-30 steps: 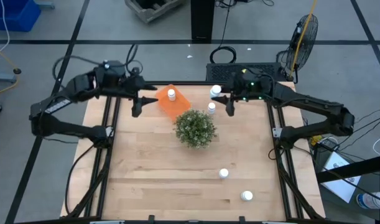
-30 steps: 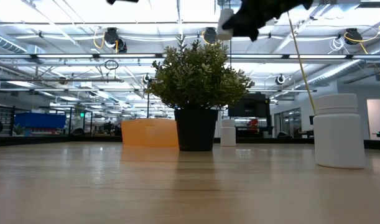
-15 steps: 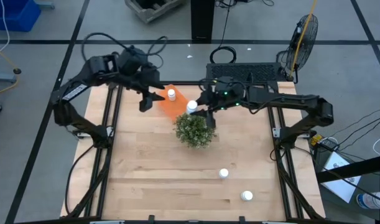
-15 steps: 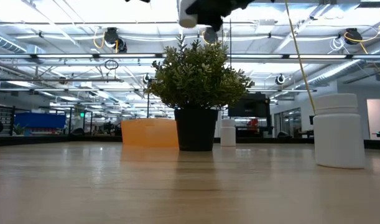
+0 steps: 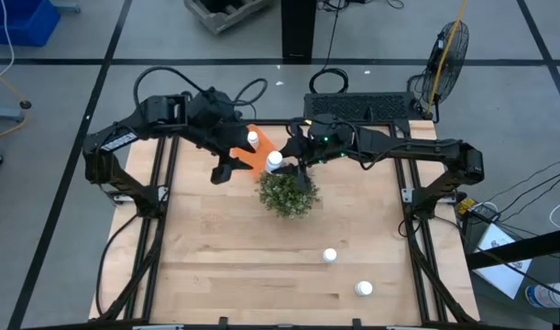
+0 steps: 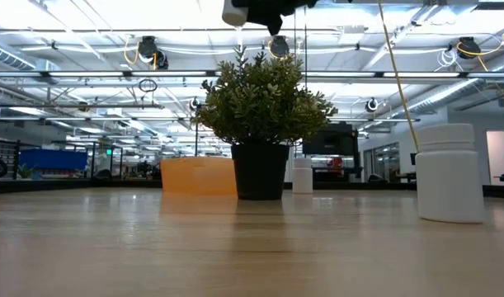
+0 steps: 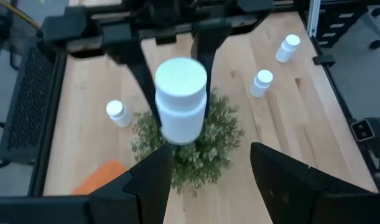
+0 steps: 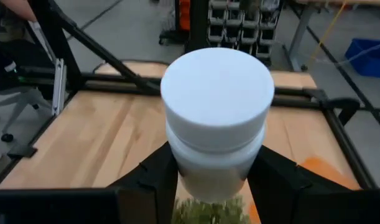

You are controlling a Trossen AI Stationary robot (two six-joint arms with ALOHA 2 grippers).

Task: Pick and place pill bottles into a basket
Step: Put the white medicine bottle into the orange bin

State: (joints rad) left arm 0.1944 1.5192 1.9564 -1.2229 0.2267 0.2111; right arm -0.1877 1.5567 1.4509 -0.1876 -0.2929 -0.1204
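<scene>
White pill bottle [image 5: 274, 161] sits clamped in the right pincer [image 5: 281, 165] above the plant [image 5: 287, 191].

Pill bottle [image 7: 180, 99] in right hand [image 7: 177, 124] over plant [image 7: 190, 146], left hand [image 7: 208, 180] open

Basket [image 6: 198, 176] partly behind plant [image 6: 262, 111]

White cylindrical pill bottle [image 5: 274, 161] upright, clamped in right gripper [image 5: 281, 165]. Orange rectangular plastic basket [image 5: 254, 154] just beside gripper, one bottle [image 5: 253, 139] inside. Two more bottles [image 5: 330, 256] [image 5: 363, 289] well apart.
</scene>
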